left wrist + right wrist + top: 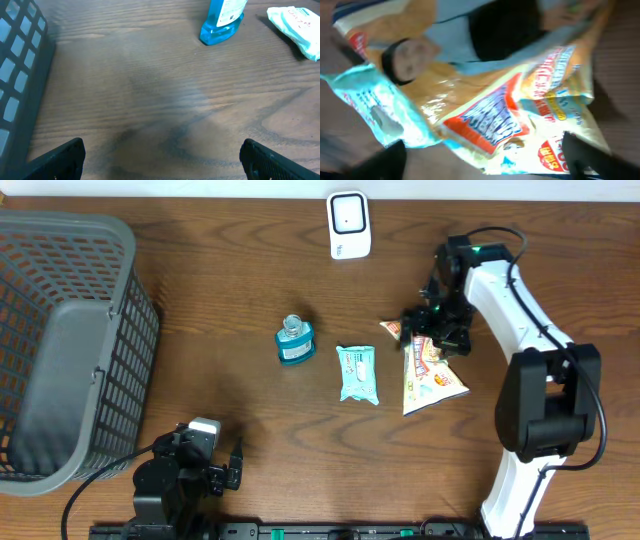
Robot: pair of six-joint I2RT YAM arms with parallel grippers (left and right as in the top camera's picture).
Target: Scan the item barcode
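Note:
A yellow and orange snack bag (432,372) lies flat on the table at the right. My right gripper (433,330) hovers over its upper corner. In the right wrist view the bag (510,110) fills the blurred picture, and the right gripper (485,160) is open, its dark fingertips (395,159) wide apart on either side of the bag's edge, closed on nothing. The white barcode scanner (349,225) stands at the back centre. My left gripper (207,467) rests near the front left, open (162,165) over bare wood.
A blue bottle (294,341) (222,20) and a teal wipes pack (357,373) (296,30) lie mid-table, left of the bag. The pack's teal edge (372,102) shows beside the bag. A grey mesh basket (60,345) fills the left side.

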